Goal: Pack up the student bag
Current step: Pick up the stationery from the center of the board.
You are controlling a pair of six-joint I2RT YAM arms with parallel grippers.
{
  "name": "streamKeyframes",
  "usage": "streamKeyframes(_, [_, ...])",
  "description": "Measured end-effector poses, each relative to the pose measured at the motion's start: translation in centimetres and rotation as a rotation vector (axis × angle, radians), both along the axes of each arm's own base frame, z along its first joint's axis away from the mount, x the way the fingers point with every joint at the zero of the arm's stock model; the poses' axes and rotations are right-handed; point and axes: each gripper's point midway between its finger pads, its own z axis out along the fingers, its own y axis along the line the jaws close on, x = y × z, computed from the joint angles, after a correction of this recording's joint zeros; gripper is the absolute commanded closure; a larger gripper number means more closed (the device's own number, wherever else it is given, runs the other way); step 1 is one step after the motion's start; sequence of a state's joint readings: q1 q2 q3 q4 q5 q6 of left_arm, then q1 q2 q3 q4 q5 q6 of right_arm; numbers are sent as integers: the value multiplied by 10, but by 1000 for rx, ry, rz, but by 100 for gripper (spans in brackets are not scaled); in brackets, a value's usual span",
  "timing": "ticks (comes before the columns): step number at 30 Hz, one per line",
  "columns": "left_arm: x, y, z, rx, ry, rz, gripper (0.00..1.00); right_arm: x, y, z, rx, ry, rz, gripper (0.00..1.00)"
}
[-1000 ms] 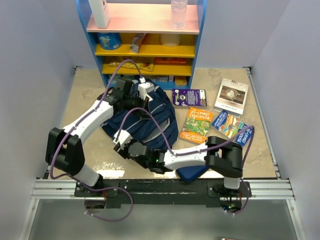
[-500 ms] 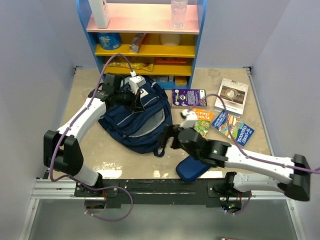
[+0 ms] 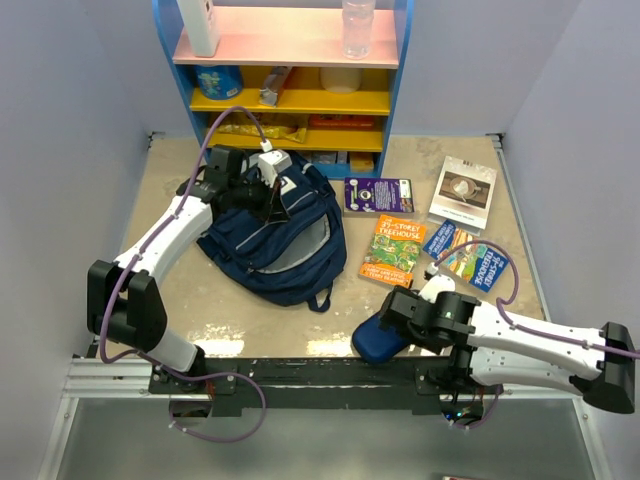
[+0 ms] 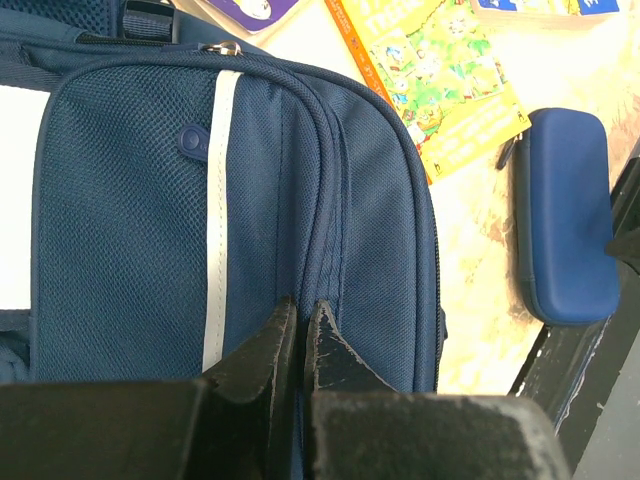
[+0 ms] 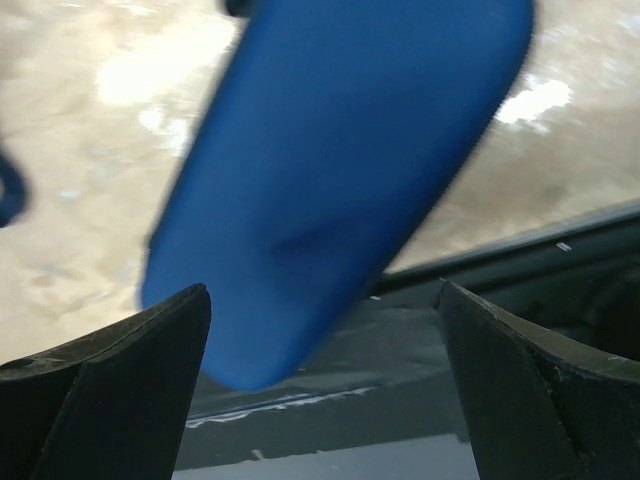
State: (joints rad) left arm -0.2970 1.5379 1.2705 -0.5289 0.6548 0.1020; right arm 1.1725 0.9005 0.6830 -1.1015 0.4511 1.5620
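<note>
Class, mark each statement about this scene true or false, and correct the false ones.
1. The left gripper is pinched shut on the bag. True.
2. The right gripper grips the case. False: its jaws stand wide open over the case, not closed on it.
3. The case is inside the bag. False: it lies on the table by the near edge, apart from the bag.
4. Books lie on the table outside the bag. True.
</note>
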Motion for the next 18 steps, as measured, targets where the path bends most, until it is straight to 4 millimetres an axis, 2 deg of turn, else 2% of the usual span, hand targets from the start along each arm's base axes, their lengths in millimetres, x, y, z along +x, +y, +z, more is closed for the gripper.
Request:
streamKeyframes(4, [-2, 0, -4, 1, -3, -13, 100, -12, -16, -8, -71, 74, -59, 1])
streamKeyframes(9, [-5, -1, -8, -4, 2, -29, 100, -17, -22, -4, -34, 86, -140, 1])
streamKeyframes(13, [-5, -2, -7, -6, -4, -39, 100, -14, -13, -1, 39, 74, -190, 1])
streamKeyframes(18, [-6, -2, -7, -7, -13, -57, 100, -8, -1, -14, 30, 90, -269, 1])
